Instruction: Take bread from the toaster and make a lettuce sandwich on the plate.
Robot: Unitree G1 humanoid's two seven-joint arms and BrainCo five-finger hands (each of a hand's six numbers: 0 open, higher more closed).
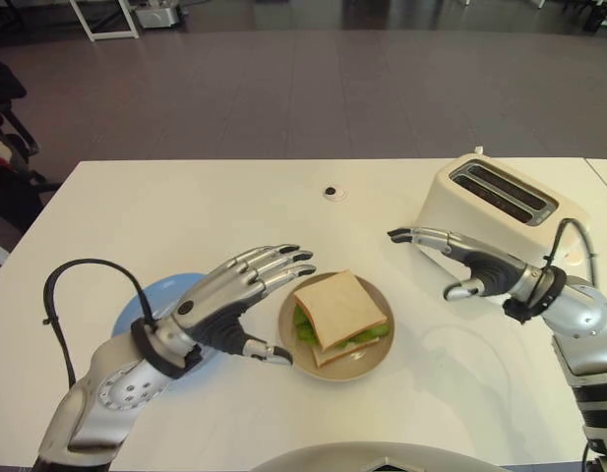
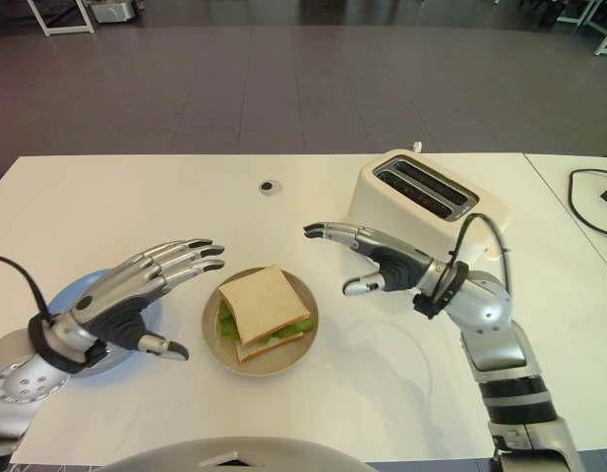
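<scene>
Now the sandwich (image 1: 339,310) lies on the plate (image 1: 372,360), a corner pointing to 12 o'clock. The toaster (image 1: 500,211) at 2 o'clock runs 10 to 4. The left hand (image 1: 224,310) and right hand (image 1: 470,265) are spread wide, holding nothing.

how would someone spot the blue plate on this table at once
On the white table, look left of the tan plate holding the sandwich. The blue plate lies there, partly hidden by the left hand. It alone is blue; its neighbour is tan.
</scene>
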